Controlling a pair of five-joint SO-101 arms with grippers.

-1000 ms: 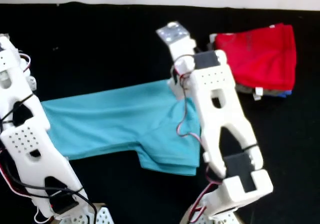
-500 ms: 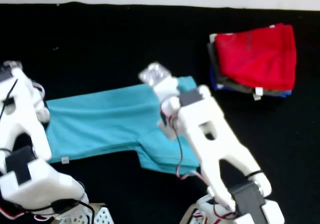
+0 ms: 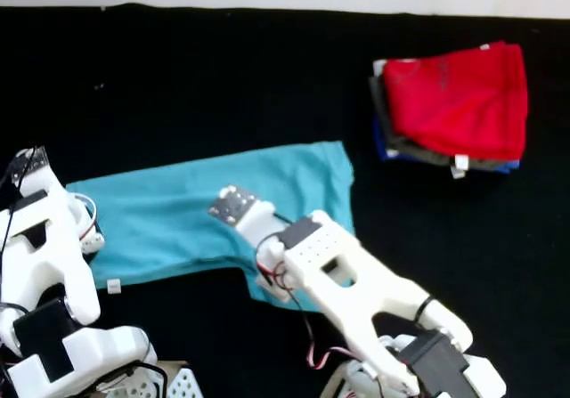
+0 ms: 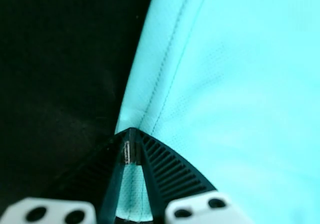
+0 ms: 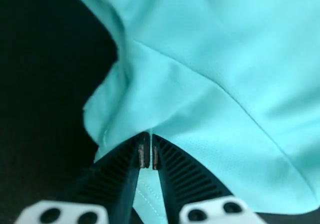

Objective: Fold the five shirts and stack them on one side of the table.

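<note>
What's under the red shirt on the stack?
A dark grey shirt and a blue shirt peek out at its edges; the red shirt covers the rest.

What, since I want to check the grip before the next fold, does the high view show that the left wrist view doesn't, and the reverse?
High view, not left wrist view: the teal shirt folded lengthwise, the stack of folded shirts with red on top toward the far corner on the right arm's side, the left arm at one end of the shirt and the right arm over its near edge. Left wrist view, not high view: the left tool shut on the shirt's stitched hem. Both: the teal shirt lying on the black table.
</note>
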